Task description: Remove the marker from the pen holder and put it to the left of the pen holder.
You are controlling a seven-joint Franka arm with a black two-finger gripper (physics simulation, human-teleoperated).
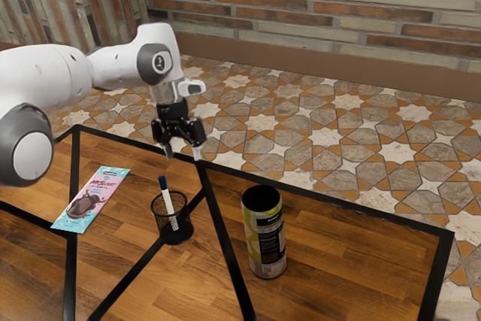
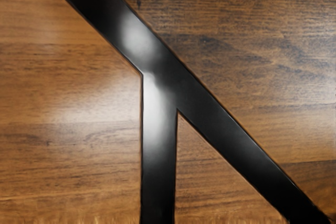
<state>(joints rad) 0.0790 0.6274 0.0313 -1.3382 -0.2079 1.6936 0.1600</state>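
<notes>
The marker [image 1: 169,204] is being held by the pen holder [image 1: 176,235] – tilted, its blue cap being kept above the rim. Higher than the pen holder and clear of it, the gripper [image 1: 183,153] is being carried by the white arm [image 1: 120,68], its fingers being held apart. On the exterior view's left of the pen holder, a flat chocolate packet [image 1: 93,197] is being supported by the table [image 1: 353,261] – on its right, a dark-topped can [image 1: 264,240] is being borne upright.

The floor [image 1: 301,140] wears orange, cream and grey-brown star patterns.
</notes>
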